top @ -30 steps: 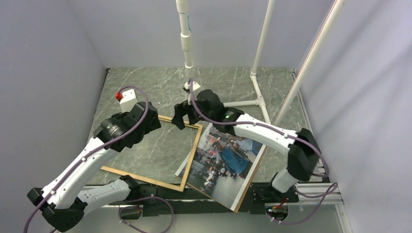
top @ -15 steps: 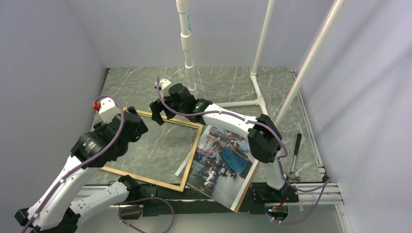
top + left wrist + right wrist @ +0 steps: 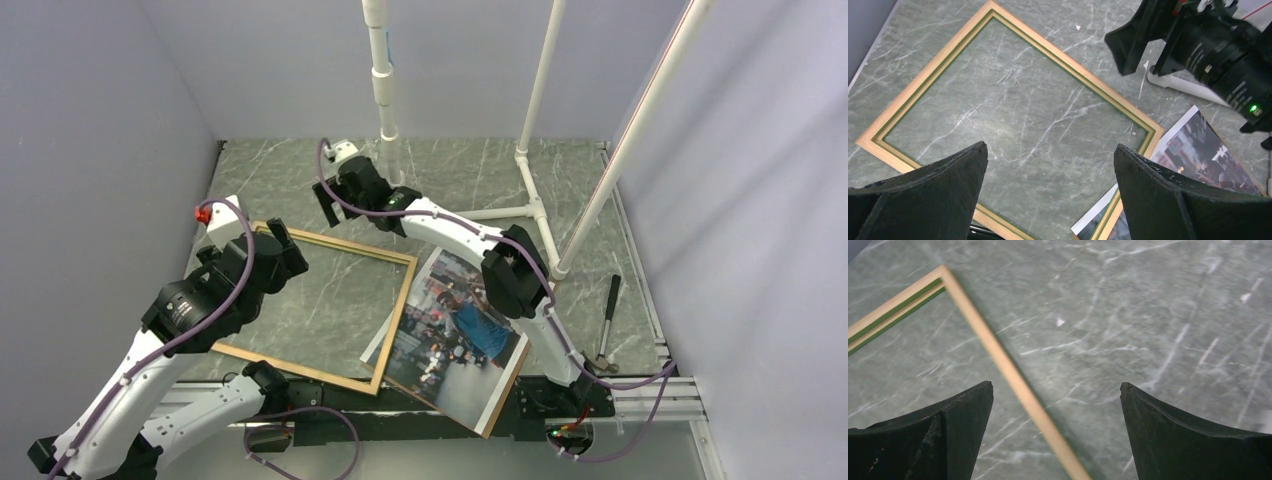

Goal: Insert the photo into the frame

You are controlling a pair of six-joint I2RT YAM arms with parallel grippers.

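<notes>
- Hovering wide open and empty, the left claw (image 3: 1050, 146) hung above the opening of the frame (image 3: 1073, 64). The right claw (image 3: 1055, 385), equally spread and holding nothing, was over bare counter (image 3: 470, 165) just past the frame's far rail.
- We noted the frame lay flat on the counter, light wood up, with a green strip along its inner edge.
- The photo (image 3: 462, 325) lay picture-side up to the frame's right, askew, on a brown backing board (image 3: 508, 392). A white corner crossed the frame's right rail; we could not tell whether over or under it.
- Judgement: the step in hand was the reach, as both claws stood apart from the photo.
- To do it well, we judged the right claw should take the photo at a free edge, away from the rail, lifting the print alone and not the board. The left claw should pin a frame rail against sliding, and the print's corners should be squared to the opening before lowering.
</notes>
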